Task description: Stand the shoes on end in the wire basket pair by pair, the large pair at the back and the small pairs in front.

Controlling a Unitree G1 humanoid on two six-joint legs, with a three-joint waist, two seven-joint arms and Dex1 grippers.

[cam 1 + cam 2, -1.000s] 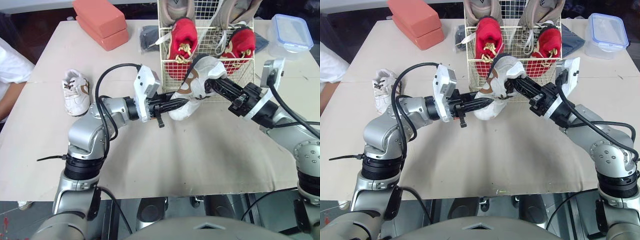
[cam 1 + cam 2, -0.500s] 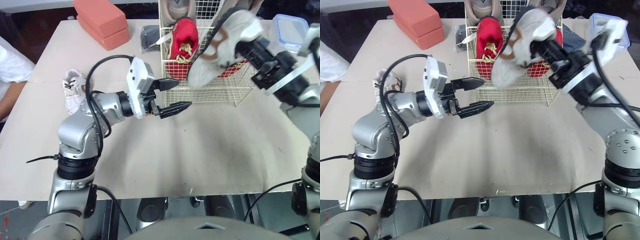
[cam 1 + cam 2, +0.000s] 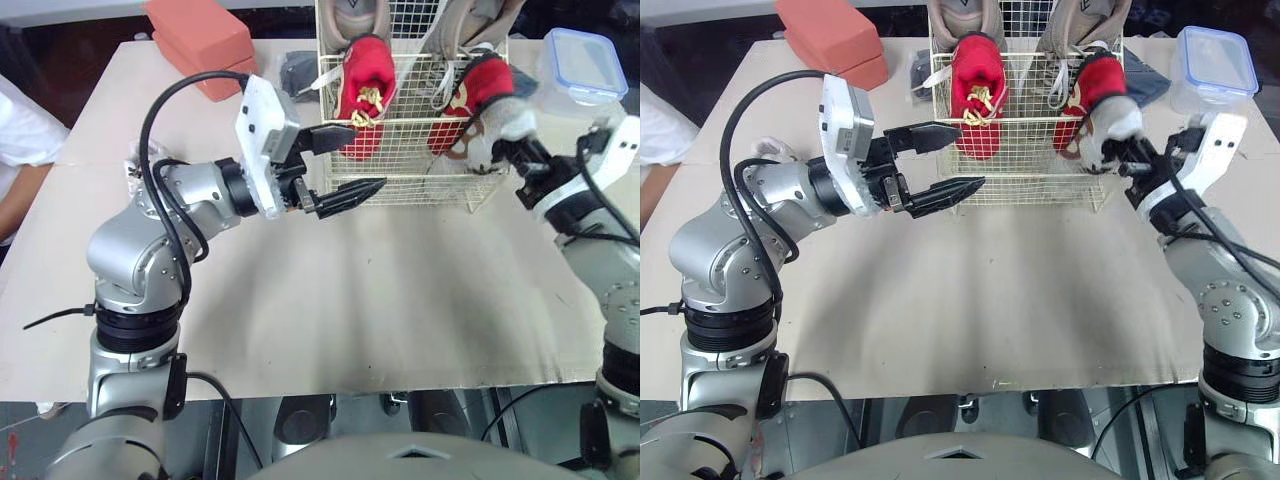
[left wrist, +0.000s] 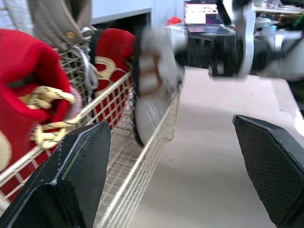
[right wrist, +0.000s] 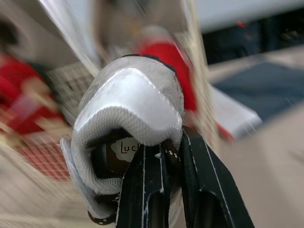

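Two red shoes: left red shoe and right red shoe stand on end side by side inside the wire basket.
Large pair: grey shoes stand upright behind the red ones, at the basket's back.
Right gripper: closed on the grey-white shoe, fingers pinching the rim of its opening.
Grey-white shoe: at the basket's front-right corner, just in front of the right red shoe, overlapping the front rim. Can't tell if it rests on the basket floor.
Left gripper: fingers spread wide, holding nothing, in front of the basket's front-left part, above the desk.
White shoe: on the desk at the robot's left, mostly hidden behind the left arm, well apart from the basket.
Desk clutter: orange blocks back left, dark cloth just left of the basket, lidded plastic box back right.
Person: white sleeve at the left edge.
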